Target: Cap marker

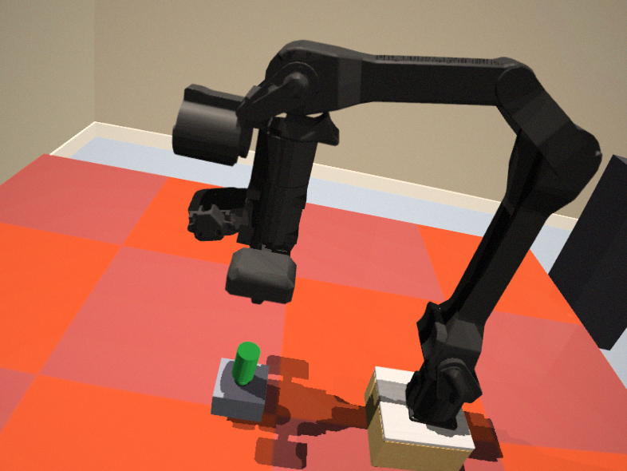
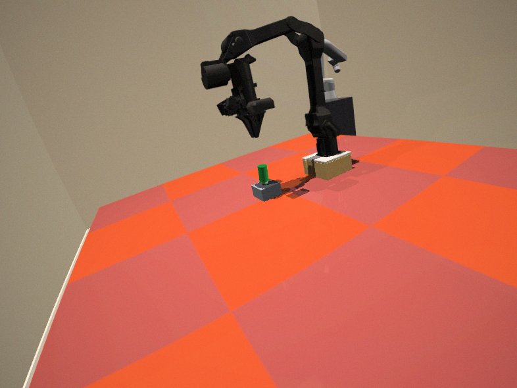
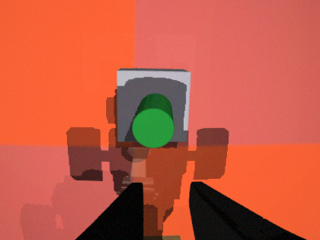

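Note:
The green cap [image 1: 246, 362] [image 2: 262, 173] [image 3: 153, 127] stands upright over the marker in the grey holder block [image 1: 238, 409] [image 2: 262, 193] [image 3: 123, 77]. The cap hides nearly all of the marker; only a thin pale sliver shows at its foot in the exterior view. How firmly the cap is seated cannot be told. My gripper [image 2: 254, 136] [image 3: 166, 193] points down, well above the cap and clear of it. Its fingers are partly open, with nothing between them. In the top view the fingertips are mostly hidden by the gripper's own body.
My arm's base stands on a box [image 1: 419, 456] [image 2: 340, 167] with a white top, to the right of the holder in the top and exterior views. A dark block [image 1: 592, 263] [image 2: 344, 116] stands behind it. A pale arm [image 2: 335, 52] shows beyond my arm.

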